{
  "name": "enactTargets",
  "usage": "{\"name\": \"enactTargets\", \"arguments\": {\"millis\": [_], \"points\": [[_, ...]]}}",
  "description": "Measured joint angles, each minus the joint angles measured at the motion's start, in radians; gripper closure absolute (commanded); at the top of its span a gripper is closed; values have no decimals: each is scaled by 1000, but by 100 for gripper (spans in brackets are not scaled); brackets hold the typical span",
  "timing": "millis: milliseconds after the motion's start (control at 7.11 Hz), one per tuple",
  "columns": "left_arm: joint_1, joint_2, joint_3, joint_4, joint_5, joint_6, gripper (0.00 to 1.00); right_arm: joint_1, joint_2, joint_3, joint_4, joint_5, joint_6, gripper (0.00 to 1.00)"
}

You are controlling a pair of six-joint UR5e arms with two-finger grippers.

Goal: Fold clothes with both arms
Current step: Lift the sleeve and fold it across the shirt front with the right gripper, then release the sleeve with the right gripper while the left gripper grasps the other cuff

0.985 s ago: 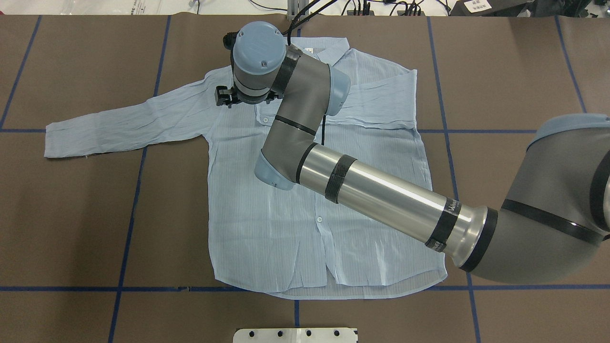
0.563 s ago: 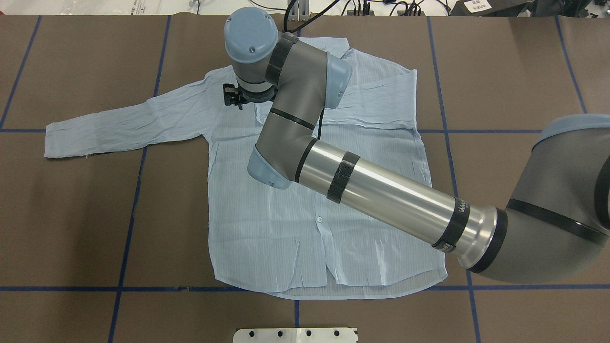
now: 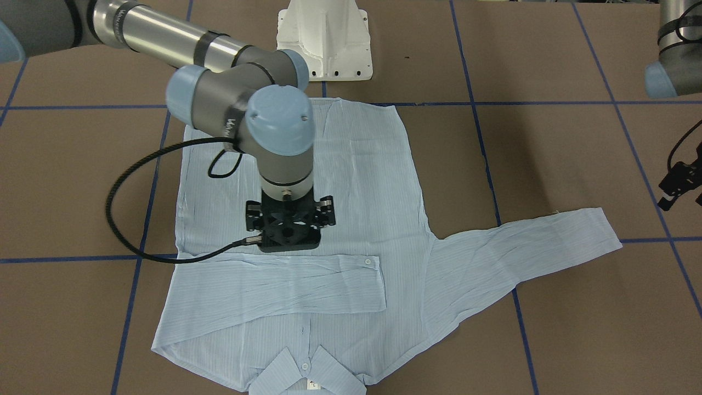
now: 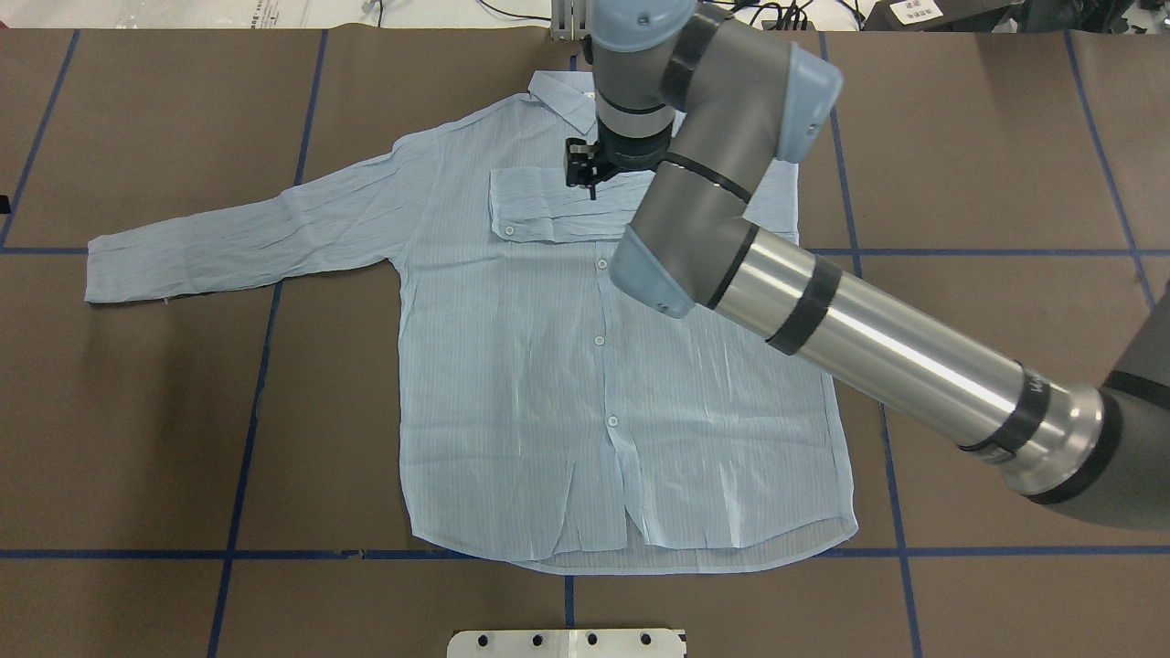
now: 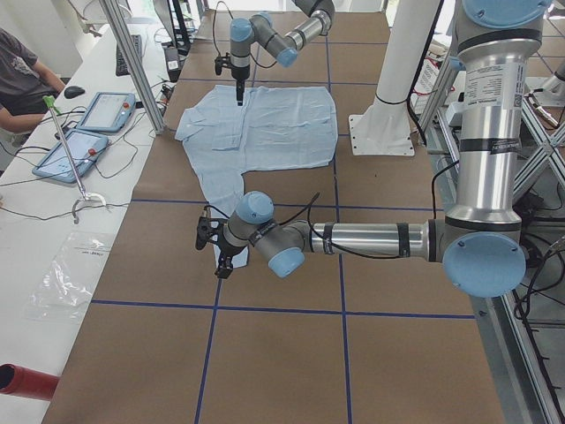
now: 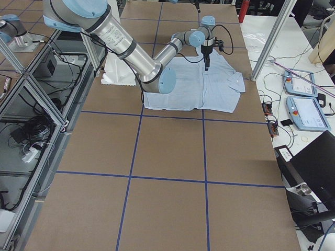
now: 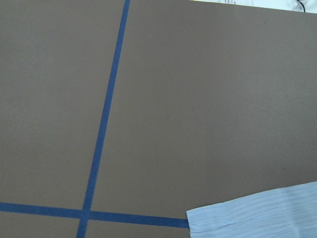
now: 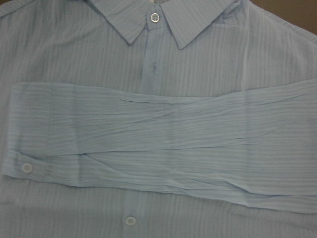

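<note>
Overhead exterior shows the shirt (image 4: 512, 384) flat, buttons up, on the surface (image 4: 137, 439), collar (image 4: 559, 99) at 12 o'clock. One folded sleeve (image 4: 548, 215) lies across the chest; the outstretched sleeve (image 4: 238, 242) points to 9 o'clock, so that fold and the body folds look undone. Right end effector (image 4: 585, 174) hangs over the chest, its spacing I cannot tell. Left end effector (image 3: 680, 200) looks spread and empty beyond the cuff (image 4: 105, 270). No container shows

The shirt (image 4: 512, 384) is pale blue with fine stripes — its buttons (image 4: 612, 421) are white. The bench (image 4: 137, 411) is brown with blue lines (image 4: 137, 554). The right arm (image 4: 877, 356) is grey and silver, its caps light blue.
</note>
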Motion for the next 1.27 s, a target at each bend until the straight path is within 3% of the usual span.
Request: {"name": "enactTargets", "arguments": {"millis": [281, 563, 1266], "points": [[145, 1, 2, -34, 130, -206, 11, 91, -173, 184, -67, 72, -167, 0], [216, 2, 12, -37, 188, -282, 22, 158, -293, 283, -73, 142, -277, 0], [261, -9, 68, -34, 207, -287, 29, 174, -341, 329, -69, 176, -295, 0]]}}
